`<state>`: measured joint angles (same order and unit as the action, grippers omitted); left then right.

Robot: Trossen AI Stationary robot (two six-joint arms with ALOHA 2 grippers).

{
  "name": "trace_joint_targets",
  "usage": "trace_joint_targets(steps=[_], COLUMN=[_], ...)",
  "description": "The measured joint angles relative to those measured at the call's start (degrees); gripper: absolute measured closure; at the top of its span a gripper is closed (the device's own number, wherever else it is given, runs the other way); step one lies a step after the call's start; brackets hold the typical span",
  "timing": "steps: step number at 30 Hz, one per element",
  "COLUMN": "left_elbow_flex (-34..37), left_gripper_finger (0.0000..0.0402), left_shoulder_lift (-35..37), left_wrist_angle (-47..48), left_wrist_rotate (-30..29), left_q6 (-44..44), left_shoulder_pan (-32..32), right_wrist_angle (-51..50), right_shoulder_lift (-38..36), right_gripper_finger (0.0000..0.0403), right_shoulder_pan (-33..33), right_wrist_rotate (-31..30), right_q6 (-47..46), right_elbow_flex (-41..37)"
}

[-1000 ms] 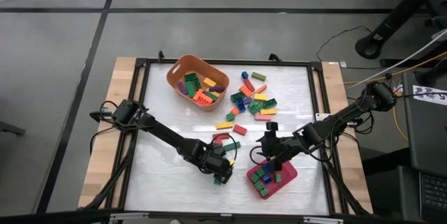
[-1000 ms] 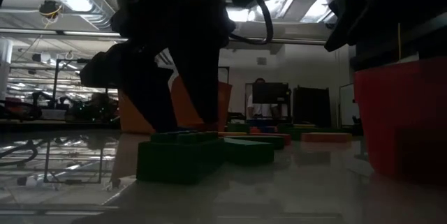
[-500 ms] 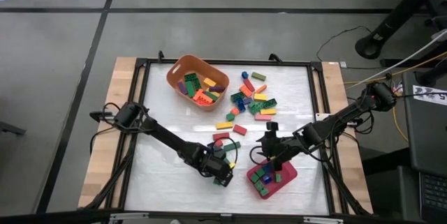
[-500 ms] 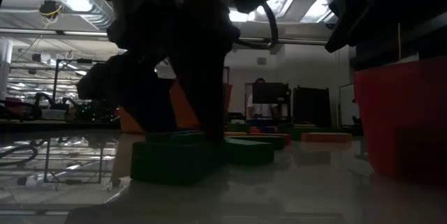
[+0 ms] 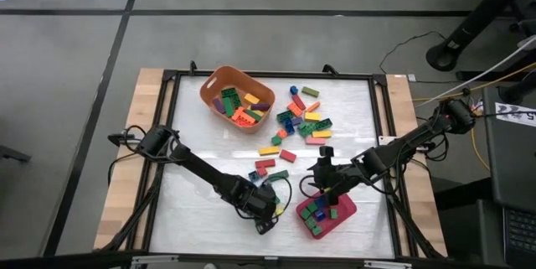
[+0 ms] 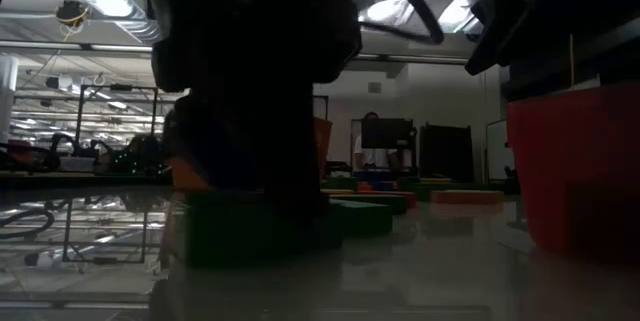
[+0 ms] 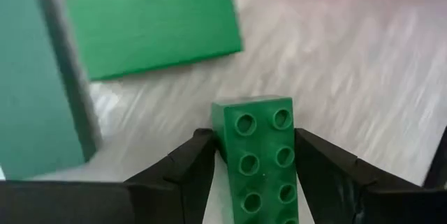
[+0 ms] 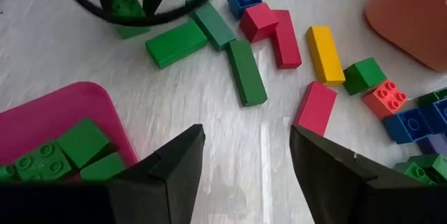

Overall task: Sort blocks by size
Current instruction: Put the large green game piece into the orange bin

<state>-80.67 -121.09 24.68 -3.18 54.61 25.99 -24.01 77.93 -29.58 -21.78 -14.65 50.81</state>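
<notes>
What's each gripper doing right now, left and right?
Left gripper: open around a long green block, near the pink tray.
Right gripper: open, holding nothing, over the tray's edge.

Two slim black jointed arms trail black cables and end in dark, wedge-shaped jaws.

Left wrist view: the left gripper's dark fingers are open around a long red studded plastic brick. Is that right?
Wrong colour. In the left wrist view the left gripper is open around a long green studded plastic brick, not a red one.
</notes>
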Motion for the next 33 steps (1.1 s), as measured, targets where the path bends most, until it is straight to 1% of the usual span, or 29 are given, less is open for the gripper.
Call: trace_joint_targets(steps=[4,7,11,14,16,20,26,30,33], left_elbow_flex=[0.1,0.1,0.1,0.1,0.2,0.4,0.5,0.4,0.4], left_gripper_finger=[0.0223,0.0238,0.0277,0.0279,0.0279,0.0279,0.0268,0.0272,0.0274], left_shoulder_lift=[-0.1,-0.1,-0.1,-0.2,0.1,1.8,7.0,10.7,14.7], left_wrist_angle=[-0.1,0.3,-0.1,-0.2,-0.3,-0.2,0.8,1.1,2.9], left_wrist_rotate=[-0.2,-0.7,-1.8,-2.2,-2.3,-1.7,-1.7,-0.6,-0.4], left_q6=[-11.6,-16.1,-17.6,-17.5,-16.9,-15.6,-15.6,-19.6,-23.8], left_shoulder_pan=[0.1,0.1,-0.1,-0.2,-0.2,-0.5,-1.9,-4.0,-6.7], right_wrist_angle=[0.1,0.1,0.1,0.0,-0.3,-1.7,-6.7,-9.1,-9.9], right_shoulder_lift=[0.0,0.0,0.0,0.0,0.0,0.0,0.0,0.0,0.0], right_gripper_finger=[0.0192,0.0192,0.0192,0.0192,0.0192,0.0192,0.0192,0.0192,0.0192], right_shoulder_pan=[0.0,0.0,0.0,0.6,1.8,6.0,14.7,20.1,23.4], right_wrist_rotate=[0.0,-0.6,-5.0,-8.3,-8.2,-5.2,2.5,8.6,10.7], right_q6=[0.0,0.0,-0.1,-0.2,-0.1,-0.1,2.2,5.3,7.9], right_elbow_flex=[0.0,0.0,0.0,0.0,0.0,0.0,0.0,0.0,0.0])
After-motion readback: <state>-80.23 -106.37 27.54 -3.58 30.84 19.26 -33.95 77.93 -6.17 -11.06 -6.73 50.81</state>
